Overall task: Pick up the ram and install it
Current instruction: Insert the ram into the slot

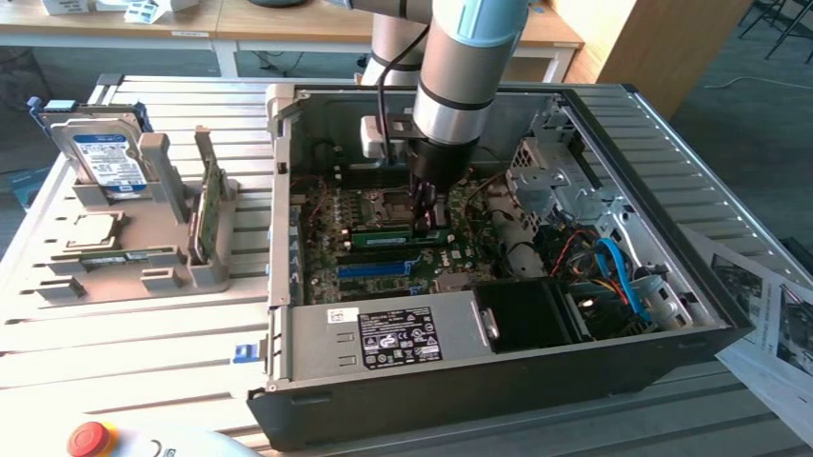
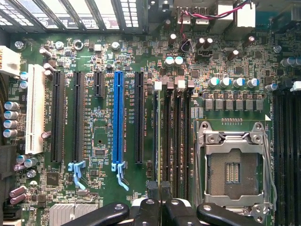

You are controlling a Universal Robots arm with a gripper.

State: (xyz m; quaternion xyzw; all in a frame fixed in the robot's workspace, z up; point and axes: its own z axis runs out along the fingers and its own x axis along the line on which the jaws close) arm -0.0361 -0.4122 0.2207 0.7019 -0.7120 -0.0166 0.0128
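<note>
Pale slatted tabletop (image 1: pixel 128 333) carries an open computer case (image 1: pixel 508 390) lying on its side, with its rim forming a tall wall all round the motherboard (image 1: pixel 333 249). The arm comes straight down through the open top, near the middle of the case and clear of every wall. The gripper (image 1: pixel 428 224) has its fingers pressed together, pinching the upper edge of the ram (image 1: pixel 387 229), which stands on edge in a memory slot and runs across the board towards the exterior view's left.

From the wrist the ram (image 2: pixel 158 136) shows as a thin strip between the dark memory slots, running away from the gripper (image 2: pixel 159 188). The empty processor socket (image 2: pixel 235 165) lies just beside those slots on one side, and the long blue slot (image 2: pixel 117 120) lies further off on the other.

On the exterior view's right, the metal drive cage (image 1: pixel 549 176) and a bunch of blue cables (image 1: pixel 620 271) crowd the board's edge. The labelled power supply (image 1: pixel 387 338) and a black shroud (image 1: pixel 534 314) close off the near end. Outside the case, on the exterior view's left, a grey holder (image 1: pixel 159 276) keeps a hard drive (image 1: pixel 105 160) and a green card (image 1: pixel 204 214) upright, well apart from the arm. A red stop button (image 1: pixel 89 438) sits at the table's near edge
</note>
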